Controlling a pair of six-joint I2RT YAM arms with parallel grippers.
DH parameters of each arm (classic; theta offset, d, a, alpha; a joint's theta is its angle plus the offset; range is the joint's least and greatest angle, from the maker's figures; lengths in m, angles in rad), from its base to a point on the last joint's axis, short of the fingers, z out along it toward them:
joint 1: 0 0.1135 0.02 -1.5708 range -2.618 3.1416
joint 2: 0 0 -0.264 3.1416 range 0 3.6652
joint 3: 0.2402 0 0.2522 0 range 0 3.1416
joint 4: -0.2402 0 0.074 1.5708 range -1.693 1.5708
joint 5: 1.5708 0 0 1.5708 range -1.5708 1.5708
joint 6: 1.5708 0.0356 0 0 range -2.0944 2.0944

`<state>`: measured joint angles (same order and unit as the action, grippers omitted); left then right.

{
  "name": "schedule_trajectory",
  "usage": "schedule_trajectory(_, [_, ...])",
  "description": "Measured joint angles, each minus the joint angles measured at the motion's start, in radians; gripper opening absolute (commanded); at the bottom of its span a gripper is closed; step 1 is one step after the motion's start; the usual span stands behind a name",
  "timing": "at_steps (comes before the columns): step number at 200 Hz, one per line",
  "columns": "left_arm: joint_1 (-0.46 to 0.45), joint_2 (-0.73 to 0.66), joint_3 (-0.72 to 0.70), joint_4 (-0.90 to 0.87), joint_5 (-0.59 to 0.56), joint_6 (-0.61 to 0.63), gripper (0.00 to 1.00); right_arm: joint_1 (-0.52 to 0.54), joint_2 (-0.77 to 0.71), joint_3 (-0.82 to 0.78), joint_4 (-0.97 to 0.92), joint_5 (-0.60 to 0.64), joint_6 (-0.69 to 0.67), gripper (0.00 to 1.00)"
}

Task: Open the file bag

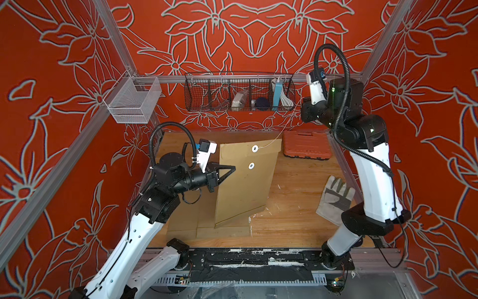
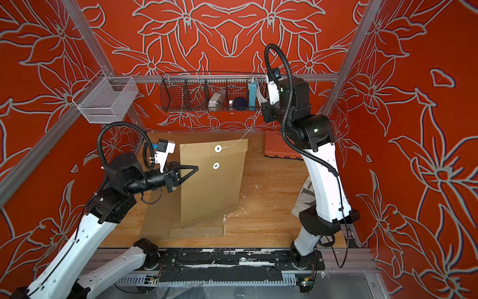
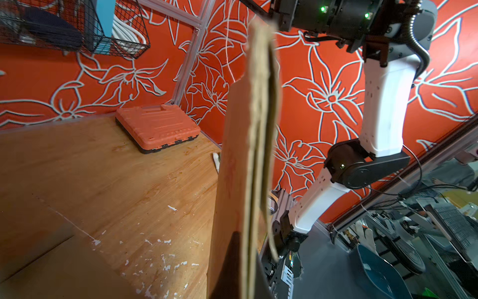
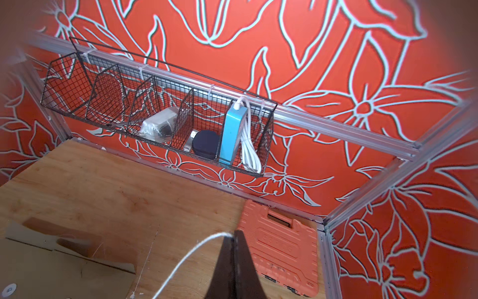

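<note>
Two arms over a wooden table (image 1: 292, 207). Left: left gripper (image 1: 232, 168), jaws clamped on the side edge of the file bag (image 1: 245, 191), held upright mid-table. Right: right gripper (image 4: 236, 239), raised, jaws pinched together on the white string (image 4: 191, 256) from the bag's upper button (image 1: 255, 148)

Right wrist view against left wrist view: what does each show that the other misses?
Only the right wrist view shows the right tool shut on the thin white string, and the round white fastener disc. Only the left wrist view shows the brown paper file bag edge-on and upright, with the right arm's white links behind it. Both show the orange plastic case, wooden table and black wire basket.
</note>
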<state>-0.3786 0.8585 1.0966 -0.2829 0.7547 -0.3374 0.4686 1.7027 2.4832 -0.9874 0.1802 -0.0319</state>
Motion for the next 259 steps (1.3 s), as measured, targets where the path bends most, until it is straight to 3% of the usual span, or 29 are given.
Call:
schedule_trajectory(42, [0.000, 0.005, 0.002, 0.000, 0.050, -0.001, 0.00, -0.001, 0.069, 0.016, -0.002, -0.010, -0.011, 0.01])
schedule_trajectory(54, [0.000, 0.005, 0.003, 0.000, 0.051, -0.001, 0.00, -0.004, 0.093, 0.027, -0.014, -0.008, -0.009, 0.12])
schedule_trajectory(68, [0.000, 0.005, 0.009, -0.004, 0.044, -0.001, 0.00, -0.014, 0.123, 0.036, -0.038, -0.005, 0.008, 0.34])
schedule_trajectory(83, [0.000, 0.004, 0.019, -0.015, 0.032, 0.000, 0.00, -0.041, 0.152, 0.038, -0.078, -0.014, 0.031, 0.50])
schedule_trajectory(124, [0.006, 0.005, 0.061, -0.023, 0.031, 0.003, 0.00, -0.196, 0.192, -0.012, -0.179, -0.128, 0.140, 0.68])
schedule_trajectory(186, [0.087, 0.067, 0.160, 0.013, 0.088, -0.027, 0.00, -0.389, -0.049, -0.531, 0.012, -0.388, 0.294, 0.76])
schedule_trajectory(222, [0.120, 0.185, 0.291, 0.032, 0.118, -0.026, 0.00, -0.457, -0.338, -0.898, 0.372, -0.676, 0.426, 0.77])
schedule_trajectory(259, [0.150, 0.315, 0.417, 0.046, 0.146, -0.026, 0.00, -0.455, -0.539, -1.131, 0.806, -0.916, 0.622, 0.83])
